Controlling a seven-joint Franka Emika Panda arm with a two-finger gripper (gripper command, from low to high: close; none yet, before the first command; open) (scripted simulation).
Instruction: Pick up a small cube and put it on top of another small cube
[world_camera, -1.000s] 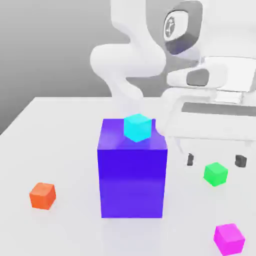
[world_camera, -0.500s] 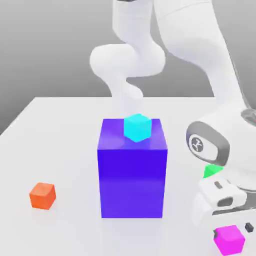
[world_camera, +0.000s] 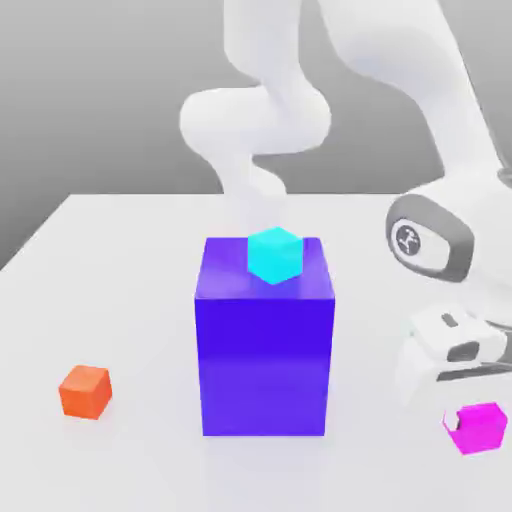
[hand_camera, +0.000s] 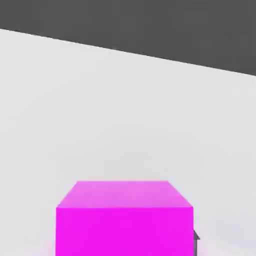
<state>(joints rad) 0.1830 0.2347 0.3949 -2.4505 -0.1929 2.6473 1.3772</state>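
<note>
Between the tips of the pincer (world_camera: 476, 424), closed to its width, the pink cube (world_camera: 481, 430) is held, to the exterior view's right of the block (world_camera: 264, 365).

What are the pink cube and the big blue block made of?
The pink cube looks like smooth plastic: even colour, no grain. The blue block seems to be shiny plastic or painted wood, since its front has a soft, pale sheen; the look alone can't say which.
</note>
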